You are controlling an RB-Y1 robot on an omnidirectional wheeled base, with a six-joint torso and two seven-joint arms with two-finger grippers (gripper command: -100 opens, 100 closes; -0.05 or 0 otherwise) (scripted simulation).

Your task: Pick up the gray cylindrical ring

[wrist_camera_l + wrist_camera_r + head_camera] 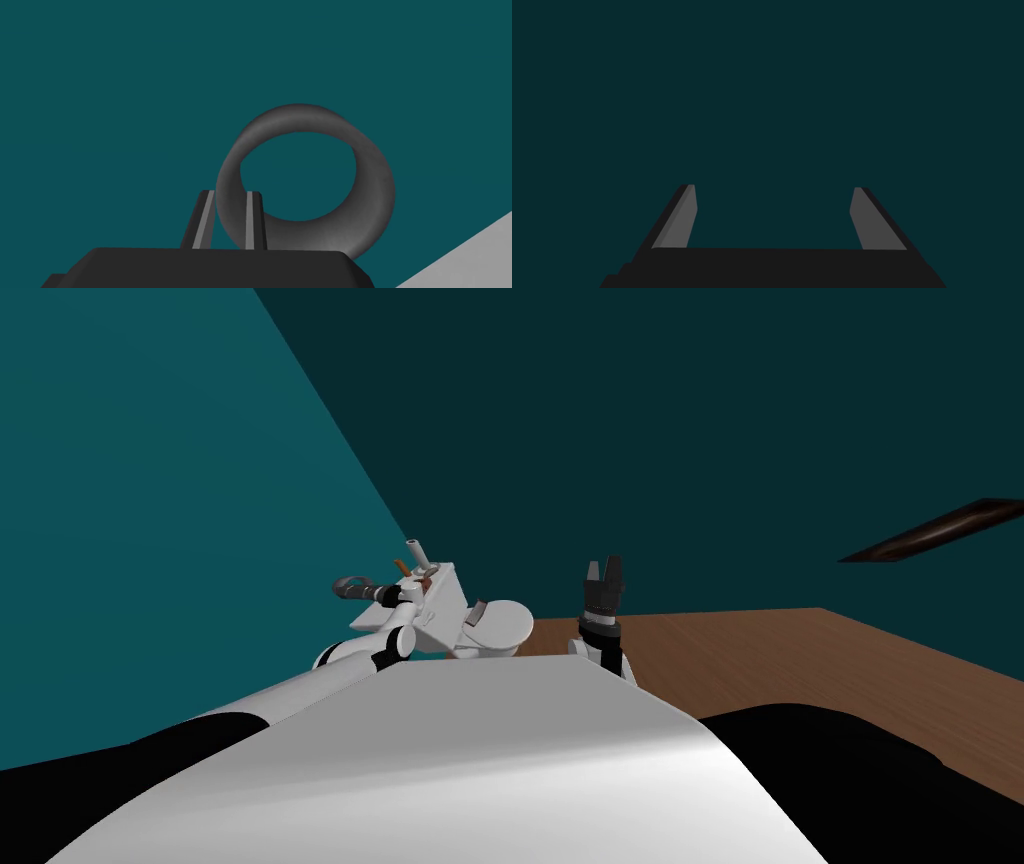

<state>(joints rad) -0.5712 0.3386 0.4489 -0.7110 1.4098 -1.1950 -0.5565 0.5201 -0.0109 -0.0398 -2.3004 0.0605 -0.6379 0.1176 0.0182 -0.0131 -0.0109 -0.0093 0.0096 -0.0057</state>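
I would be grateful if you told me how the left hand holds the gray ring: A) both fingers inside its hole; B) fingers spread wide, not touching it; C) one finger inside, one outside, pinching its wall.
C: the left hand has its fingers close together, with the wall of the gray ring between them.

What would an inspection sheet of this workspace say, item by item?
Surface: brown wooden floor, to my right.
Job's things: grey ring, held in the air in front of the teal wall.
Clutter: white toilet-like fixture; the items on its tank are too small to name.
Grippers: left gripper shut on the ring's wall, one finger inside, one outside; right gripper open, holding nothing.
Cables: nothing seen.
Surroundings: dark brown bar on the far wall.
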